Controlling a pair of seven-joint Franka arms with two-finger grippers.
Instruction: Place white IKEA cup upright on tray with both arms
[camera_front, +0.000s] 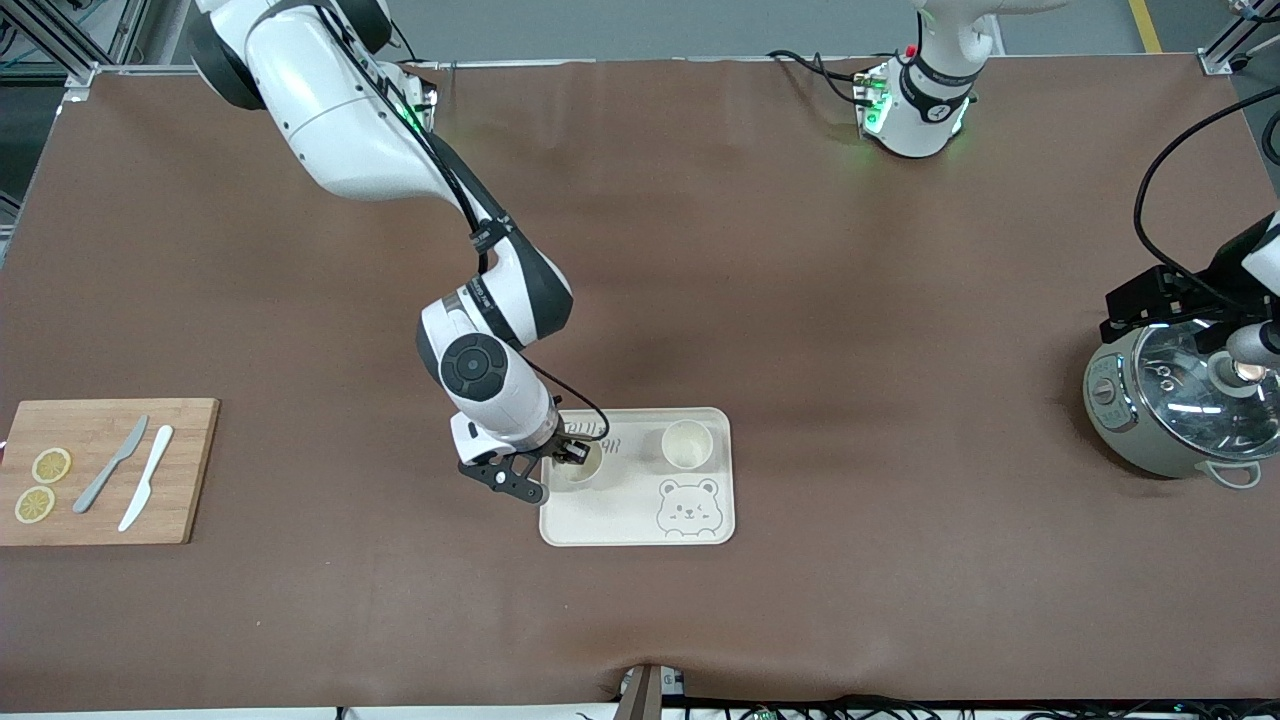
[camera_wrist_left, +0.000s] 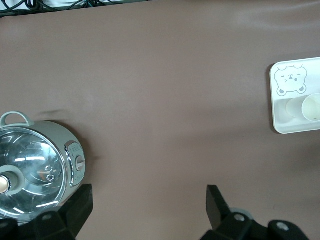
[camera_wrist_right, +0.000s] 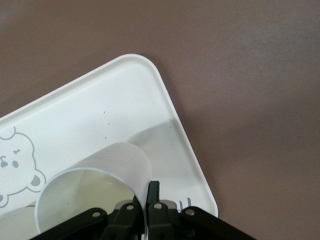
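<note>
My right gripper (camera_front: 572, 452) is pinched narrow on the rim of a white cup (camera_front: 578, 464), one finger inside the mouth and one outside, and the cup stands upright on the cream bear tray (camera_front: 640, 520) at the tray's corner toward the right arm's end. Just beside it on the same tray I count a second white cup (camera_front: 687, 445), also upright, toward the left arm's end, so two cups in all; the bear face (camera_front: 687, 505) sits nearer the front camera than that second cup. Well apart, toward the right arm's end of the table, a wooden cutting board (camera_front: 190, 470) carries two lemon slices (camera_front: 51, 465), a grey knife (camera_front: 110, 465) and a white knife (camera_front: 146, 477). My left gripper (camera_wrist_left: 150, 210) waits with its fingers spread wide and holding nothing, over the bare brown table beside a rice cooker (camera_front: 1180, 400) with a glass lid.
</note>
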